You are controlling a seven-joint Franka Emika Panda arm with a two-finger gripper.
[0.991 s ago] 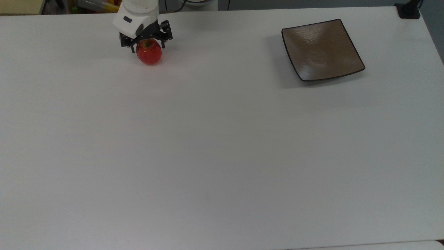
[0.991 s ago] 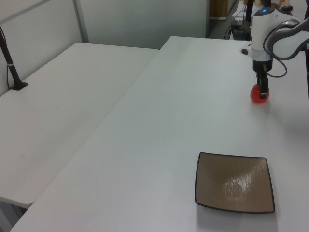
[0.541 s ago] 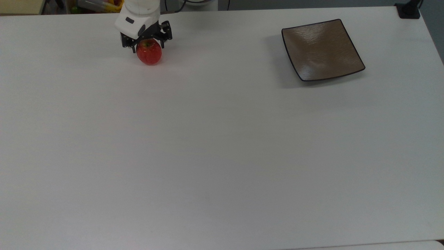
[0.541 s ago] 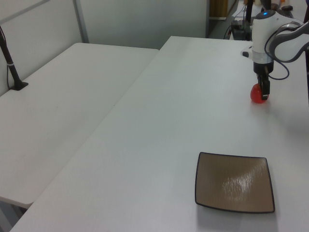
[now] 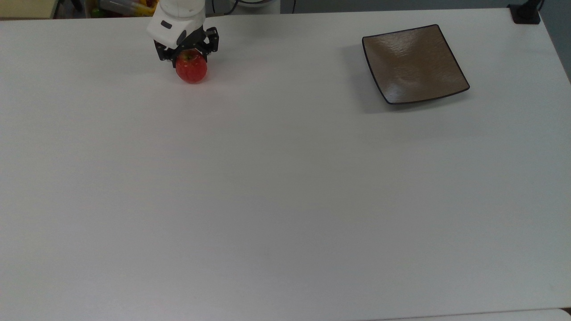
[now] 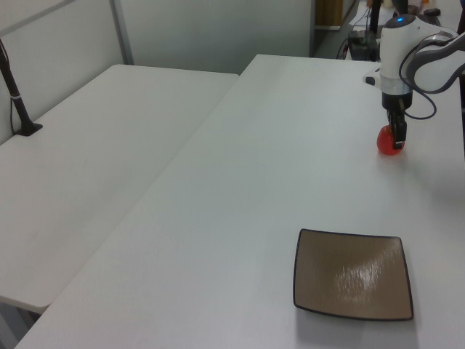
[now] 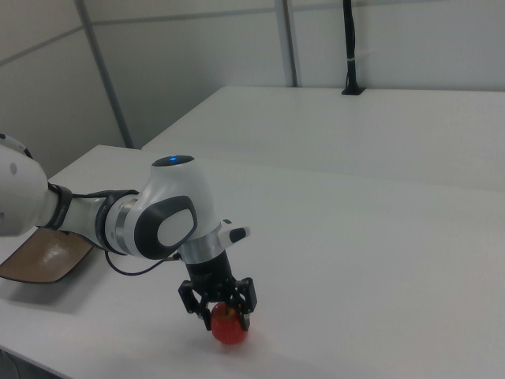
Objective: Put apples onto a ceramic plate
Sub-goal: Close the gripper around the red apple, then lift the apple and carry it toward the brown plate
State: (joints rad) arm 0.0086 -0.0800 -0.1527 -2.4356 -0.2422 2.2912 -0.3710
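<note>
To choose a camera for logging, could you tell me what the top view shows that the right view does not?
The top view gives the whole square plate and a black base at the table's corner. The right view gives the arm's blue light, a second table and a black post. Both share the apple on the table with the tool over it.

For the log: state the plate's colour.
Glossy brown-taupe with a thin dark rim; the plate shows best in the top view.
</note>
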